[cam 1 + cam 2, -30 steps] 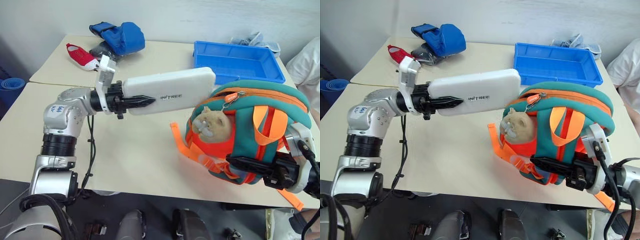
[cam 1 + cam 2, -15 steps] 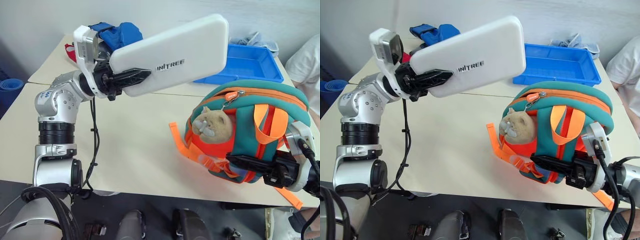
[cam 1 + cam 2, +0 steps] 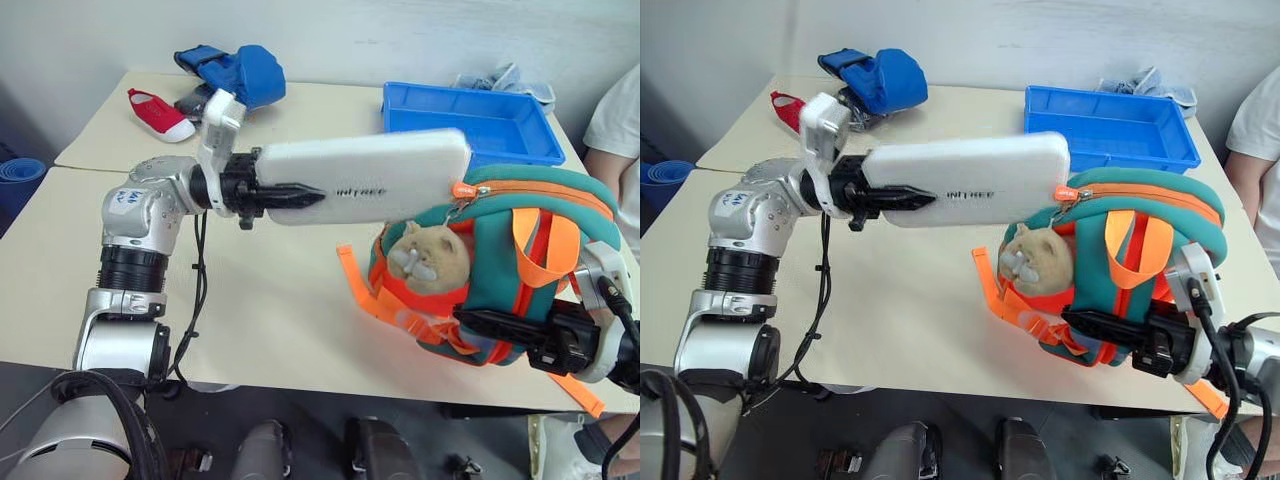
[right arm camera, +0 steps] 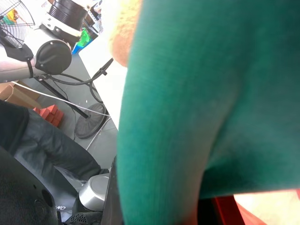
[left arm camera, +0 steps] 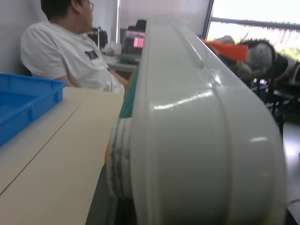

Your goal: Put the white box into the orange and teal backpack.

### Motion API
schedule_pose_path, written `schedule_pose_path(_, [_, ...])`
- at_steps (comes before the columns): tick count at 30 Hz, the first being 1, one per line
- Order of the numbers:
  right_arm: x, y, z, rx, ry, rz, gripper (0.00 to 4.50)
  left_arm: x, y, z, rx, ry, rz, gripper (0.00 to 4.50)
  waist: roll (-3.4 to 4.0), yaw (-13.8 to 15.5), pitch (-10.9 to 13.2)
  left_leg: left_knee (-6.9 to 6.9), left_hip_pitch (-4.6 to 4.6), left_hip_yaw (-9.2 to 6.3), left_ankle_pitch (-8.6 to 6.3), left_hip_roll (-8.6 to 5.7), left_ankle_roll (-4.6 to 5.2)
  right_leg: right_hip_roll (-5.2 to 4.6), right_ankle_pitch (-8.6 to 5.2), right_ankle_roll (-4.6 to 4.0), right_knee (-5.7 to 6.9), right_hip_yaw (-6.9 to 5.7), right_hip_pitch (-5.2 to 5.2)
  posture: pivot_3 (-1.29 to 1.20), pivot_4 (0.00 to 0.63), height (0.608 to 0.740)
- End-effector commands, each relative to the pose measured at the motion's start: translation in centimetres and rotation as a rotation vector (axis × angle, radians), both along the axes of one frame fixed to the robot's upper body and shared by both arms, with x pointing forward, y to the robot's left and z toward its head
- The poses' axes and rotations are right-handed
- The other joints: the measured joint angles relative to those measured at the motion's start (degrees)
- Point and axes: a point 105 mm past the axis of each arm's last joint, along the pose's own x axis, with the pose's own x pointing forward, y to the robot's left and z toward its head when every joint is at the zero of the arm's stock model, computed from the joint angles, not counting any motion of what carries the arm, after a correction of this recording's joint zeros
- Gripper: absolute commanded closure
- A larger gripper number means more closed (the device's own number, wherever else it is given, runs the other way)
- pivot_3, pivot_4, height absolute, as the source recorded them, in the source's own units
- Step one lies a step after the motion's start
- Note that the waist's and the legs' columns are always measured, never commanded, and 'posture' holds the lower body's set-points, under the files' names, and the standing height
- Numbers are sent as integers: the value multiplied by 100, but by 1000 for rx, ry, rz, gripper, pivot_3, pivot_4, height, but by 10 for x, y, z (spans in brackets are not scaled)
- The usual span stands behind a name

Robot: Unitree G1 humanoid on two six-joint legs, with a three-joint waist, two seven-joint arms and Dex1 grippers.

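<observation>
- Head views: the left tool (image 3: 290, 195) grasps the white box (image 3: 365, 175) by 1 end, holding it level above the desk (image 3: 270, 300), its far end at the top zip of the orange and teal backpack (image 3: 500, 265). The right tool (image 3: 495, 325) is clenched on the backpack's lower front, holding it upright.
- Left wrist view: the box (image 5: 197, 131) runs toward a seated person (image 5: 65, 51); blue tray (image 5: 23, 103) beside.
- Right wrist view: teal backpack fabric (image 4: 197, 93) close up.

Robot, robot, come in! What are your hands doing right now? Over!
Left hand shut on white box, held level, far end at backpack top by the zipper. Right hand shut on backpack, propping it up. Nothing blocking.
</observation>
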Motion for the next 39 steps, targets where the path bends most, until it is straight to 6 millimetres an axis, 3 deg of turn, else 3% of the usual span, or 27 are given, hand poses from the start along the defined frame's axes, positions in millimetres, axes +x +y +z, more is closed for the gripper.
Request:
schedule_pose_path(1, [-2, 6, 4, -2, -17, 33, 4489, 2, -9, -3, 26, -49, -5, 3273, -1, 9, 0, 1, -1, 0, 0, 0, 1, 0, 0, 0, 0, 0, 0, 0, 150, 740])
schedule_pose_path(3, [-3, 7, 4, -3, -18, 35, 4489, 5, -13, 0, 44, -65, 9, 3273, 0, 10, 0, 6, -8, -5, -3, 1, 5, -1, 0, 0, 0, -4, -1, 0, 150, 740])
schedule_pose_path(5, [-3, 7, 4, -4, -19, 36, 4489, 15, -16, -12, 153, -114, 72, 3273, -1, 7, 0, 9, -12, -6, -5, 1, 8, -2, 0, 0, -1, -4, -3, 0, 150, 740])
schedule_pose_path(9, [-3, 7, 5, -8, -18, 39, 4489, 3, -54, -9, 185, -144, -31, 3273, 0, 68, 0, 17, -10, -8, -7, 0, 13, -3, 1, 2, -2, -8, 5, 0, 150, 740])
schedule_pose_path(13, [0, 11, 2, -24, -17, 62, 4489, -21, -111, -10, 258, -118, -218, 3273, 0, 140, 0, 31, -20, -10, -14, -1, 23, -2, 4, 7, -2, -9, 3, 0, 150, 740])
schedule_pose_path(18, [5, 16, -3, -68, -30, 89, 4489, -24, -173, 6, 101, -85, -225, 3273, 0, 126, 0, 41, -40, -10, -23, -8, 41, -5, 8, 15, -11, -9, -8, 0, 150, 740])
schedule_pose_path(23, [7, 17, -4, -74, -37, 78, 4489, -26, -193, 0, 28, -84, -242, 3273, 11, 88, -1, 39, -41, -13, -22, -4, 39, 2, 8, 15, -3, -5, -21, 0, 150, 740])
schedule_pose_path(24, [7, 17, -4, -73, -38, 73, 4489, -27, -193, -2, 23, -83, -250, 3273, 12, 99, -2, 39, -40, -15, -22, -4, 39, 2, 8, 15, 0, -7, -21, 0, 150, 740])
schedule_pose_path(27, [10, 15, -4, -80, -58, 37, 4500, -20, -184, -7, 42, -49, -238, 2382, 12, 122, -2, 43, -41, -19, -22, -7, 41, -2, 8, 15, 2, -9, -20, 0, 150, 740])
schedule_pose_path(34, [14, 15, -3, -76, -121, -13, 4500, -3, -103, 10, -88, 46, -323, 575, 16, -13, 0, 39, -44, -20, -12, -3, 23, 2, 6, 11, 7, -14, -25, 0, 150, 740])
schedule_pose_path(36, [14, 16, -4, -82, -122, -15, 4500, 10, -80, 1, -15, 5, -256, 575, 16, -26, 0, 39, -42, -20, -10, -2, 19, 3, 5, 9, 13, -18, -26, 0, 150, 740])
schedule_pose_path(39, [16, 15, -3, -82, -139, -38, 4500, 13, -52, 1, 6, -40, -243, 575, 15, -11, 0, 44, -41, -26, -8, -4, 17, 0, 4, 9, 19, -26, -25, 0, 150, 740])
